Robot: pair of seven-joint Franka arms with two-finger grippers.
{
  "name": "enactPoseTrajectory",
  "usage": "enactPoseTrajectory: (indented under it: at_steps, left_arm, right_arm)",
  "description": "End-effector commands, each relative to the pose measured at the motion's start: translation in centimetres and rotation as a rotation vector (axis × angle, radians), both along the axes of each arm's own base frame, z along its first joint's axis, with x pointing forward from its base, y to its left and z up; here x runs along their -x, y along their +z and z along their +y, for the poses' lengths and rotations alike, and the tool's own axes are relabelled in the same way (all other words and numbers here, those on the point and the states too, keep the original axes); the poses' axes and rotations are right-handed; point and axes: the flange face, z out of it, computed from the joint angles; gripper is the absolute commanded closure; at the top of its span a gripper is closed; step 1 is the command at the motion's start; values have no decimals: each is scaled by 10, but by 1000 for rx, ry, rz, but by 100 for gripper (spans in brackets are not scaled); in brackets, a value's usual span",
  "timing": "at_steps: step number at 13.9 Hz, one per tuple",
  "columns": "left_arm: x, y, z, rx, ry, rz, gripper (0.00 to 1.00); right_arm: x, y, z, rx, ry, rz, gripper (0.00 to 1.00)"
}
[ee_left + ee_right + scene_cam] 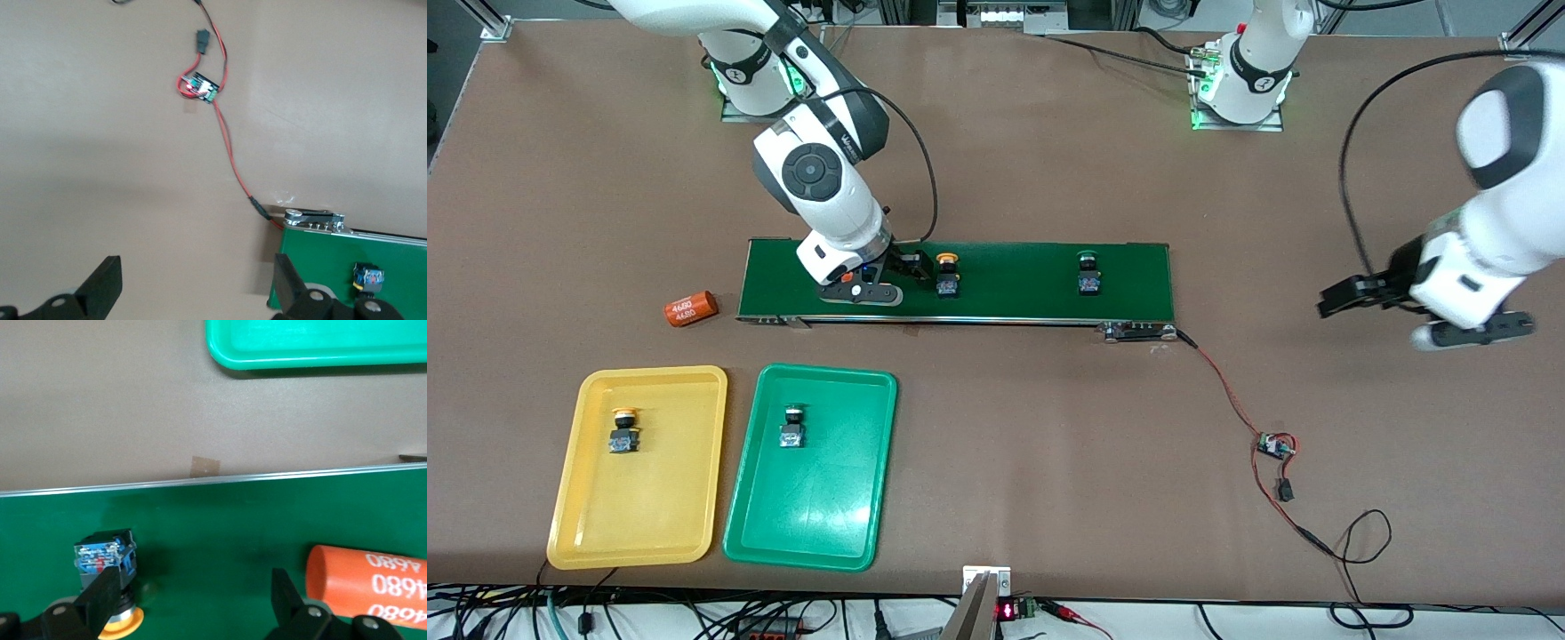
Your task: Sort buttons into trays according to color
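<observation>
My right gripper (pixel 863 293) (pixel 198 600) hangs open low over the conveyor belt, with bare belt between its fingers. A yellow-capped button (pixel 947 276) (pixel 105 559) lies on the belt right at one finger. A green-capped button (pixel 1088 274) (pixel 368 277) sits on the belt toward the left arm's end. The yellow tray (pixel 587 524) holds a yellow-capped button (pixel 624 431). The green tray (pixel 818 516) (pixel 320 343) holds a green-capped button (pixel 792 427). My left gripper (pixel 1476 331) (pixel 198 283) moves open over bare table off the belt's end.
The dark-green conveyor belt (pixel 1014 289) (pixel 220 520) crosses the middle. One orange "4680" cylinder (pixel 367 583) lies on the belt beside my right gripper's other finger; another (pixel 691 308) lies on the table off the belt's end. A small circuit board (pixel 1274 445) (pixel 199 87) with red wires lies near the left arm's end.
</observation>
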Motion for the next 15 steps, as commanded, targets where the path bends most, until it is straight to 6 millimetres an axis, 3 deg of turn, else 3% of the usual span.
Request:
enactPoseTrajectory:
  at_steps: [1,2,6,15]
  left_arm:
    - [-2,38,8,13,-42,32,0]
    - [-1,50,15,-35,-56,29,0]
    - [7,83,11,-113,-114,34,0]
    - [19,89,15,-106,-106,22,0]
  right_arm:
    - [4,4,12,-6,-23,-26,0]
    - [6,2,15,-4,-28,-26,0]
    - [9,-3,17,20,-38,-30,0]
    - [38,-24,27,90,-12,-30,0]
